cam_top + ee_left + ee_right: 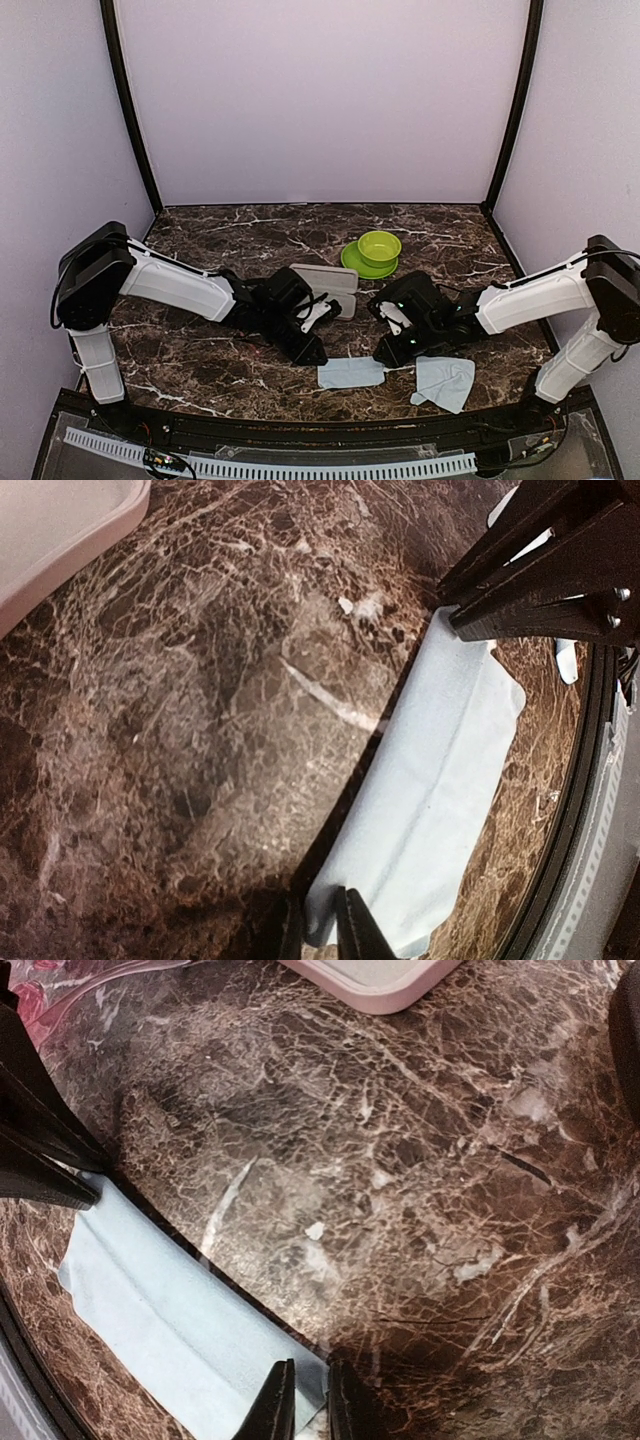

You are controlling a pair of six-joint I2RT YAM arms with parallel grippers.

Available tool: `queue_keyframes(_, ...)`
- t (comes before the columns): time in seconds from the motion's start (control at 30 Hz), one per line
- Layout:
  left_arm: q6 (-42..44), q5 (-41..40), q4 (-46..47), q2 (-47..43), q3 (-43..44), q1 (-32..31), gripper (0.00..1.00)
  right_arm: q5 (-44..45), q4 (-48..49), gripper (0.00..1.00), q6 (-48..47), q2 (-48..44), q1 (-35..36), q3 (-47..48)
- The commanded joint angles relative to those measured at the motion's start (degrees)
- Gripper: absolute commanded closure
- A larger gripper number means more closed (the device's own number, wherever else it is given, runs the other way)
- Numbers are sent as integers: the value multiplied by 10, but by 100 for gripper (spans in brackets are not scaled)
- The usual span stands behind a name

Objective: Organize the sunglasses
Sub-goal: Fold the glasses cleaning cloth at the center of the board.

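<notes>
The sunglasses show partly at the top left of the right wrist view. A light blue cloth (350,372) lies flat on the marble table near the front edge, between my two grippers. In the left wrist view, my left gripper (318,908) is part open around one corner of this cloth (440,780), which curls up between the jaws. The right gripper (309,1372) is part open around the opposite corner of the same cloth (160,1300). From above, the left gripper (316,352) and right gripper (386,356) sit low at the cloth's two far corners.
A second light blue cloth (445,382) lies crumpled to the right. A pale pink rectangular case (325,279) sits behind the left gripper, and shows again as the case (375,980) in the right wrist view. A green bowl on a green plate (378,250) stands farther back.
</notes>
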Motion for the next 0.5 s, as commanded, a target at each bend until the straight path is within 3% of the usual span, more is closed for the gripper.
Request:
queue_keyframes(0.0,-2,1,-2,-3,-5,1,86,-5,23,88,-2,1,-3,-6)
queue_keyframes(0.3,-12,12,18,-5,-10,0,93,-11,30,96,2,-2,-3,-6)
queue_keyframes(0.47,-13,12,18,-5,-11,-1,93,-3,23,93,4,-7,-3,-6)
